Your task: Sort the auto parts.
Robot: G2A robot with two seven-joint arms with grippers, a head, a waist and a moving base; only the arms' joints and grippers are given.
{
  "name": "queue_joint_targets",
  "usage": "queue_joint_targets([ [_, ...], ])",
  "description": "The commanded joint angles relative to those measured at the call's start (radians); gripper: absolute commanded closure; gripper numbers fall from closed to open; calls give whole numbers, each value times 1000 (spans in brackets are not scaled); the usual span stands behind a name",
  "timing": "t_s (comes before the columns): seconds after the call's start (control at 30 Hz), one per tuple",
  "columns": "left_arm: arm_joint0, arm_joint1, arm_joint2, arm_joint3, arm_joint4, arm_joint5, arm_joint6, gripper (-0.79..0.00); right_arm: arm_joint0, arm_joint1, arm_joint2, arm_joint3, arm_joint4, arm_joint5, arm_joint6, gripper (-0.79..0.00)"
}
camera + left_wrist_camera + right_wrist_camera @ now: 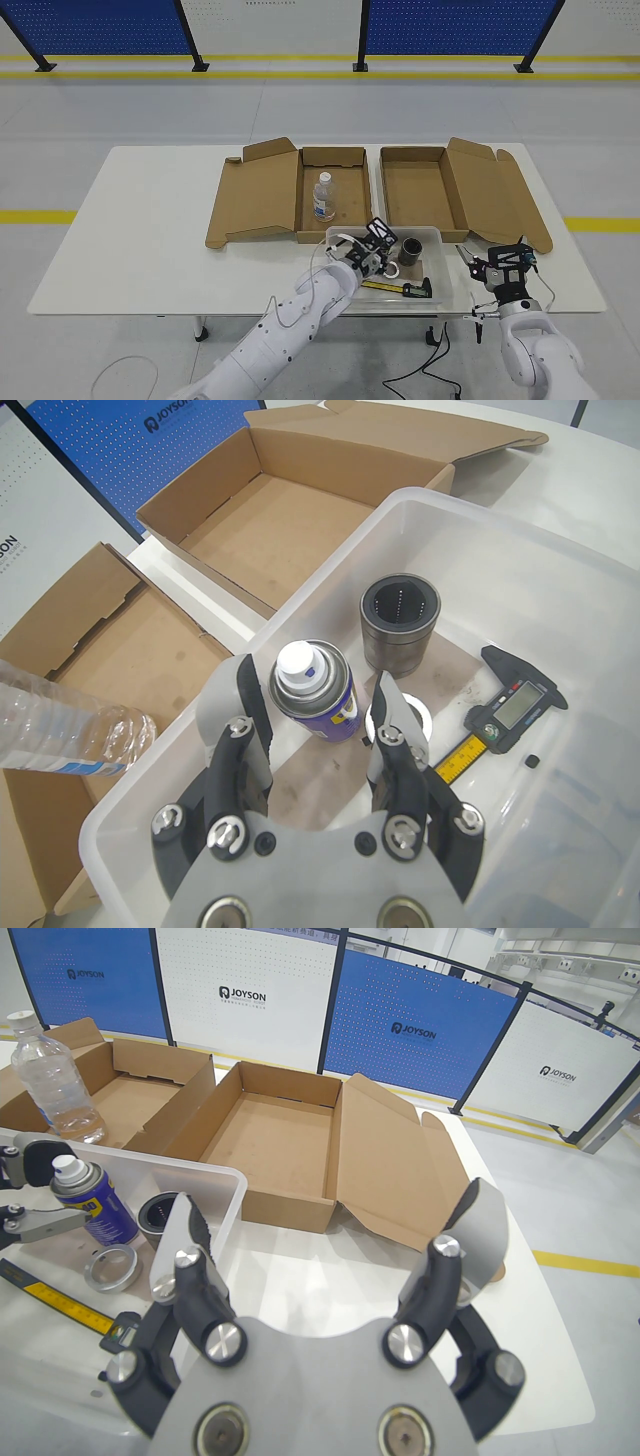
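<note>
**Pick-up of the spray can, grasp not yet closed**

Left gripper (316, 687) jaws apart, straddling the upright spray can (320, 705) in the clear bin (450, 502), at 9 o'clock of the bearing sleeve (400, 625). Next, probably: close, lift straight up, carry to the cardboard boxes (415, 195) at 12 o'clock. Right gripper (332, 1205) jaws apart over the desk (150, 230).

Bright, even overhead light; soft shadow lines the inner walls of a cardboard box (280, 1143); pale glare streaks the clear bin (500, 565); wrist views bow straight lines near edges
</note>
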Motion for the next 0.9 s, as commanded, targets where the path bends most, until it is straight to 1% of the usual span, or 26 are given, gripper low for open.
queue_joint_targets([
  [0.0, -3, -4, 5, 7, 0, -2, 3, -517, 0, 0, 0, 0, 0, 0, 0, -785],
  [0.07, -6, -6, 7, 15, 0, -1, 3, -542, 0, 0, 0, 0, 0, 0, 0, -785],
  [0.2, -14, -12, 12, 29, 4, -4, 3, -560, 0, 0, 0, 0, 0, 0, 0, -785],
  [0.23, -16, -13, 12, 33, 4, -5, 4, -579, 0, 0, 0, 0, 0, 0, 0, -785],
  [0.5, -31, -27, 23, 56, -4, -5, 5, -588, 0, 0, 0, 0, 0, 0, 0, -785],
  [0.63, -40, -32, 22, 66, -12, -15, 3, -616, 0, 0, 0, 0, 0, 0, 0, -785],
  [0.87, -50, -40, 21, 83, -16, -21, 0, -606, 0, 0, 0, 0, 0, 0, 0, -785],
])
